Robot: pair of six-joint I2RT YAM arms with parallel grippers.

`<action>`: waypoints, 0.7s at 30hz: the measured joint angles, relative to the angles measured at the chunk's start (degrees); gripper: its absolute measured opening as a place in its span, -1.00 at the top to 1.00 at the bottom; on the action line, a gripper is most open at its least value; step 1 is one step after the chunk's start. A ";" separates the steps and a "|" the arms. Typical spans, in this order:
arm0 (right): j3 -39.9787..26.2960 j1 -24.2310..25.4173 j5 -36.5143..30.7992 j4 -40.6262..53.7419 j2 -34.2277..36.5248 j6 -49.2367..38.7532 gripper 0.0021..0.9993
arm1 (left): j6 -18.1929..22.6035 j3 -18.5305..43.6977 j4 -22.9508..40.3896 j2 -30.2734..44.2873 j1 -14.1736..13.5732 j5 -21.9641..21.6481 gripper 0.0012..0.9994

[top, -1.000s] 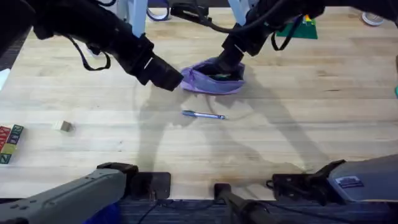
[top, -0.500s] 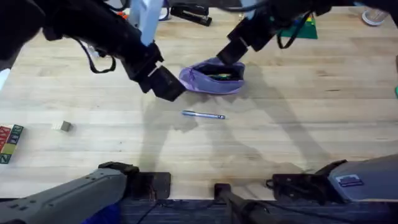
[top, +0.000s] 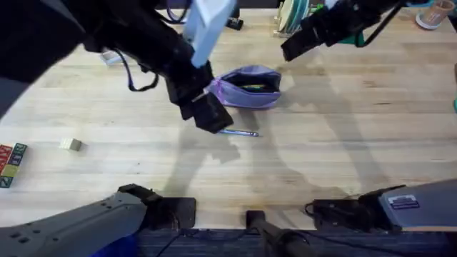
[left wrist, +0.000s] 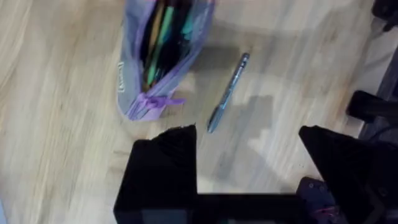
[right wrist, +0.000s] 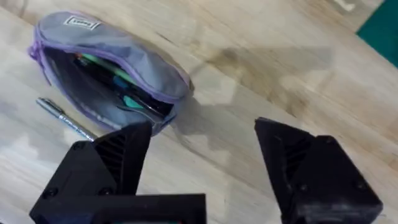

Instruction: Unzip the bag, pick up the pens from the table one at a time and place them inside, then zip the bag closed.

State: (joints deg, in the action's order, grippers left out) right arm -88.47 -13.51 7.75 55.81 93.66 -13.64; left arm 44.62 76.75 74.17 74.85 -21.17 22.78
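Left gripper [left wrist: 249, 134] hovers with its fingers spread and empty high up, not yet over the silvery pen [left wrist: 227, 93], which lies on the table [top: 343, 143] at about six o'clock from the bag [top: 248, 87]. The bag sits unzipped with coloured pens inside; whether the dark pen is among them is hard to tell. The step in hand looks like the second pick: the next move calls for lowering so the fingers straddle the slim barrel. Right gripper [right wrist: 202, 152], released and empty, hangs beside the bag, at two o'clock overhead. Small blocks [top: 12, 163] sit at the light plank surface's nine o'clock edge.
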 joint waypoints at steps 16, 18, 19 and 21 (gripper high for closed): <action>0.00 0.73 0.58 0.02 -2.75 0.19 -0.99 | -0.02 -3.17 -0.52 -0.02 -11.17 -5.39 -0.99; 0.00 0.73 0.63 0.06 -2.75 0.19 -0.99 | 0.00 -5.32 -1.26 -0.02 -11.17 -5.50 -0.99; 0.00 0.73 0.63 0.11 -2.75 0.19 -0.99 | -0.02 -6.12 -1.97 -0.02 -11.15 -5.48 -0.99; 0.00 0.73 0.63 0.17 -2.75 0.19 -0.99 | -0.02 -7.10 -3.91 -0.02 -11.17 -5.38 -0.99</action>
State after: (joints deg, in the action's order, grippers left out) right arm -88.47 -12.78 8.38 55.99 90.91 -13.46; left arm 44.60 69.65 70.27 74.83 -32.34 17.40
